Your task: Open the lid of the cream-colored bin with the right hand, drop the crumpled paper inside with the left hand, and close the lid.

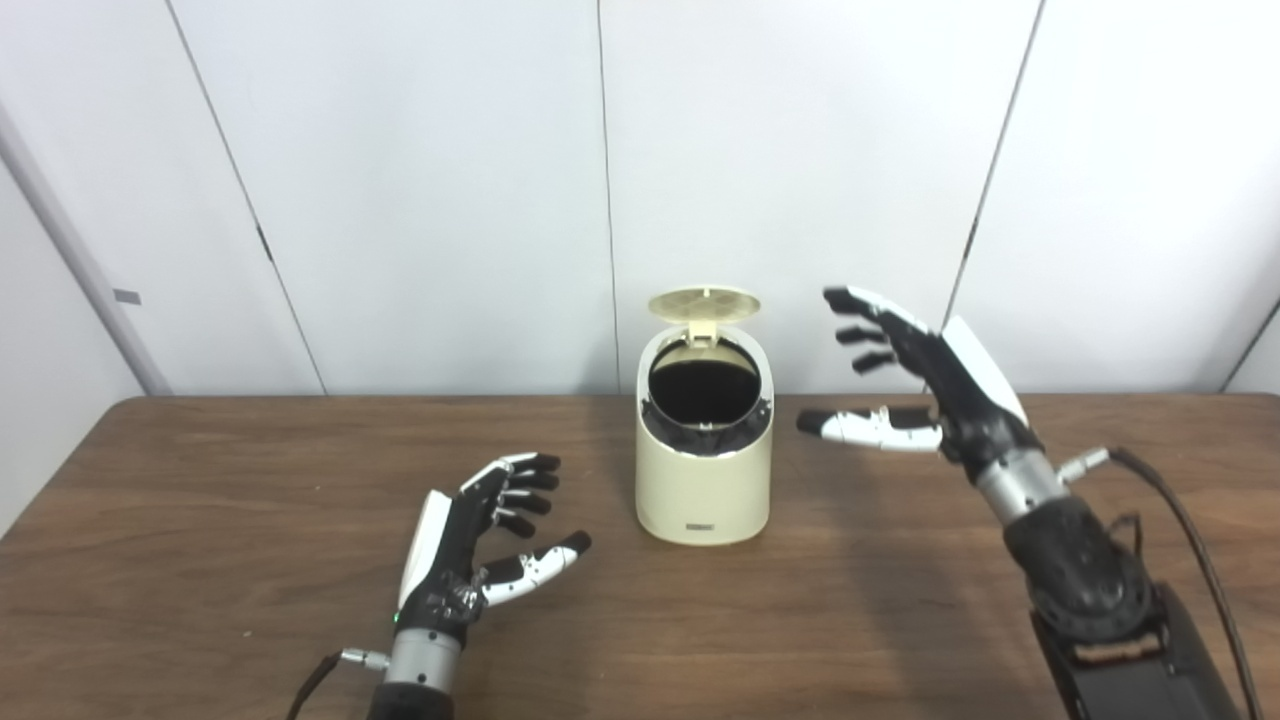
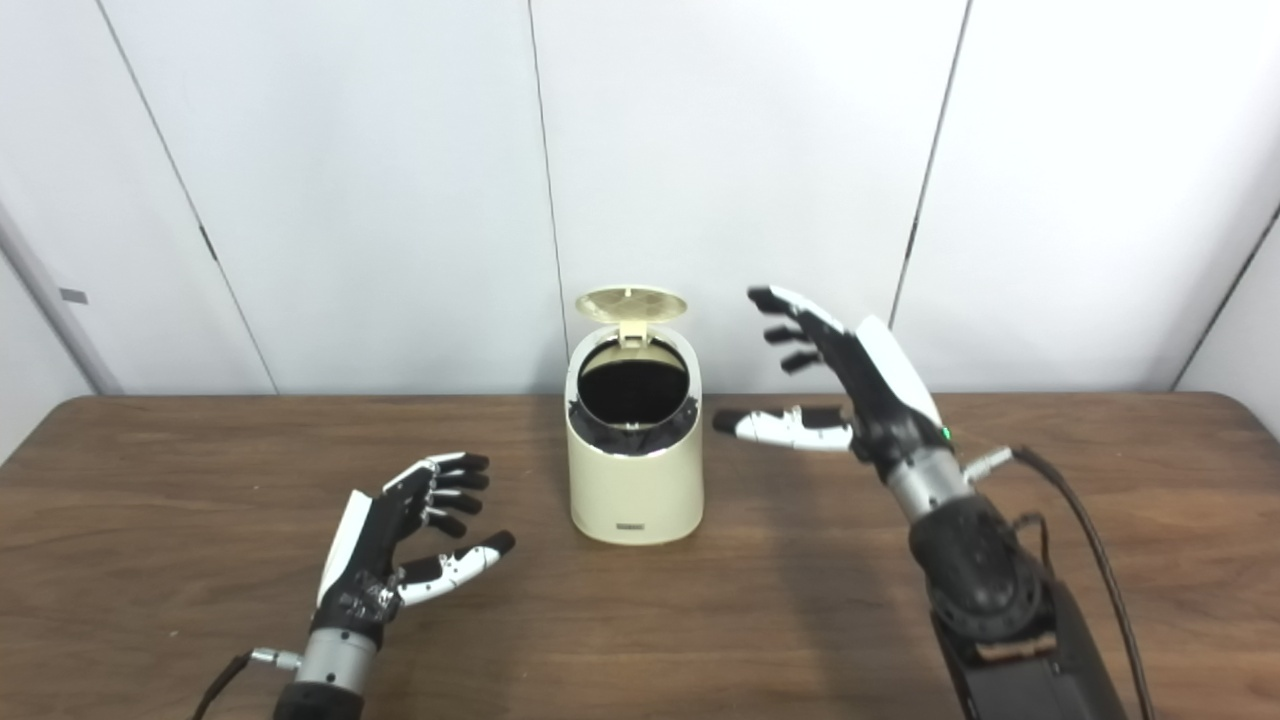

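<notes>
The cream-colored bin (image 1: 704,470) stands upright near the middle of the bench (image 1: 200,560), toward its far edge, with its lid (image 1: 704,303) tipped up and back on the rear hinge, so the dark mouth faces up and a little toward the robot. The right hand (image 1: 925,385) hovers raised to the bin's right, at about lid height, fingers spread wide and holding nothing; the lid lies to its left, across a clear gap. The left hand (image 1: 480,545) rests low over the bench, in front of and to the left of the bin, also spread and empty. No crumpled paper shows on the bench or in either hand, and the bin's inside is too dark to tell. As things lie, closing the lid looks like the step left, and the right hand is the nearer for it: a reach leftward over the lid, then a press forward and down.
</notes>
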You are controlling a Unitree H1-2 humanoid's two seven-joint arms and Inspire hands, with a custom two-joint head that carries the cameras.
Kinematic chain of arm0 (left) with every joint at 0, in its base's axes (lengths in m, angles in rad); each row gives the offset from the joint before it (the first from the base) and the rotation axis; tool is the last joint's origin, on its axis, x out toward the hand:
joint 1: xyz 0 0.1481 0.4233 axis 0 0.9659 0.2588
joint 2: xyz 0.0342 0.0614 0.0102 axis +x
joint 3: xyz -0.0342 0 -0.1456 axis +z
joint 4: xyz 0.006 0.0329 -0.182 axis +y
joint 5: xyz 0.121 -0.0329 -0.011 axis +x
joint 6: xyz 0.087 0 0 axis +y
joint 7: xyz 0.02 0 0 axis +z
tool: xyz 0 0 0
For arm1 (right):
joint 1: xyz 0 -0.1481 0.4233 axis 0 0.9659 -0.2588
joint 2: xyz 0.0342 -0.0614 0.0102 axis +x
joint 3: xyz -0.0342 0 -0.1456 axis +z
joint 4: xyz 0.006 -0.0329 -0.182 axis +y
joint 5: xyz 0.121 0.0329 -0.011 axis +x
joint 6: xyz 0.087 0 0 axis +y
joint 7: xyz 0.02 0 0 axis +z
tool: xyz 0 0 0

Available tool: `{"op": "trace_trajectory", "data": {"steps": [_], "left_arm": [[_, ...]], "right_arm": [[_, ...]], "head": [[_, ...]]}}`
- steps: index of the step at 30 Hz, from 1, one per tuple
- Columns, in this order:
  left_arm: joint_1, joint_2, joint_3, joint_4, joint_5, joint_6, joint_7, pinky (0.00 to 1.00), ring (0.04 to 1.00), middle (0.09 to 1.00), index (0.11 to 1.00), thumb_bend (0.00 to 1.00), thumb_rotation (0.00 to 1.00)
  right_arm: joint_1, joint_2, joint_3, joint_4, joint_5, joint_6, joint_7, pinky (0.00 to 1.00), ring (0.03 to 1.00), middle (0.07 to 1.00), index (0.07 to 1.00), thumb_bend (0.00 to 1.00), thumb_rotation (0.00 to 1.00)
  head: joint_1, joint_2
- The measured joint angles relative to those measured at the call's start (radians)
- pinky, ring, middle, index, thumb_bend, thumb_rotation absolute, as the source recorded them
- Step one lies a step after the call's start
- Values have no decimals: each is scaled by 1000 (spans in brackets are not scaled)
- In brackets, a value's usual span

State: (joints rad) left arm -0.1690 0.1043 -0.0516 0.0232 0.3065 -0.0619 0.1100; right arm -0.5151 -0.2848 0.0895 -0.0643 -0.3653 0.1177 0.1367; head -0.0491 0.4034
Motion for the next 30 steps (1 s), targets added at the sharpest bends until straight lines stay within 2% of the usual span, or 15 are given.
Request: {"op": "trace_trajectory", "data": {"steps": [7, 15, 19, 25, 30], "left_arm": [[1, -8, 0, 1, 0, 0, 1, 532, 633, 696, 728, 698, 69], [1, -24, 0, 2, -4, 0, 1, 530, 634, 698, 726, 697, 44], [1, -25, -1, 3, 2, 0, 1, 541, 634, 702, 731, 705, 82], [1, -33, -7, 5, 7, 3, 0, 542, 641, 707, 733, 714, 71], [1, -42, -7, 21, 5, 3, 0, 547, 644, 709, 732, 709, 51]], "right_arm": [[-66, -6, 35, 6, -13, 21, 43, 659, 798, 858, 842, 684, 401], [-135, -22, 81, 18, -55, 50, 97, 699, 836, 890, 870, 674, 440], [-155, -48, 112, 19, -86, 56, 142, 719, 844, 895, 879, 689, 433], [-187, -67, 152, 21, -134, 57, 180, 714, 839, 875, 857, 742, 455], [-211, -80, 187, 25, -165, 45, 214, 692, 837, 870, 853, 744, 491]], "head": [[8, 3], [11, 9], [14, 11], [14, 12], [21, 18]]}}
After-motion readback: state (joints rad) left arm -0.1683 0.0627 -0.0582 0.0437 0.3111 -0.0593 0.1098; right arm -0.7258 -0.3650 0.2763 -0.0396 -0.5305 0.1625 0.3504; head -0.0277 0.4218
